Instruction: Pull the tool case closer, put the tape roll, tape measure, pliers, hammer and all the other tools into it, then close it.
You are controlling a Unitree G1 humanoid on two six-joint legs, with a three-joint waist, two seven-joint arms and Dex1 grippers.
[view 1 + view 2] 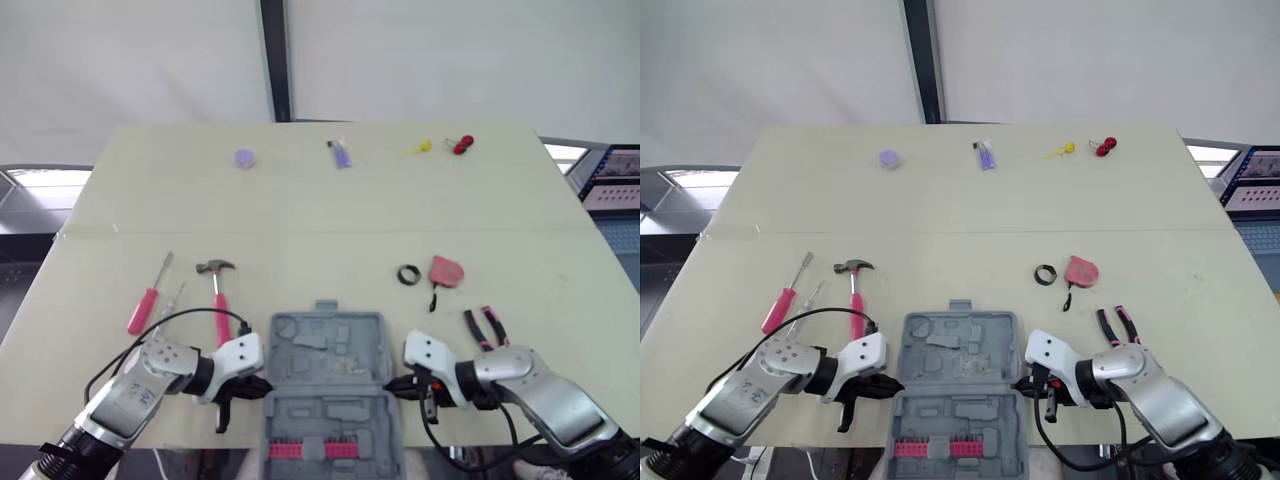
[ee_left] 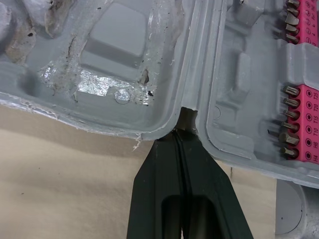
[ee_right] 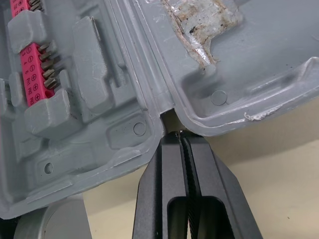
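Note:
The grey tool case (image 1: 325, 345) lies open at the table's front middle, with a pink bit strip (image 1: 322, 450) in its near half. My left gripper (image 1: 262, 386) is shut, its tips touching the case's left hinge notch (image 2: 187, 118). My right gripper (image 1: 392, 384) is shut too, its tips against the right hinge notch (image 3: 168, 119). Left of the case lie the pink-handled hammer (image 1: 219, 292) and two screwdrivers (image 1: 147, 303). To the right are the black tape roll (image 1: 408, 275), the pink tape measure (image 1: 446, 271) and the pliers (image 1: 487, 328).
Small items lie along the table's far side: a purple disc (image 1: 245, 158), a purple piece (image 1: 341, 154), a yellow piece (image 1: 420, 148) and a red piece (image 1: 462, 145). The case's near half overhangs the table's front edge.

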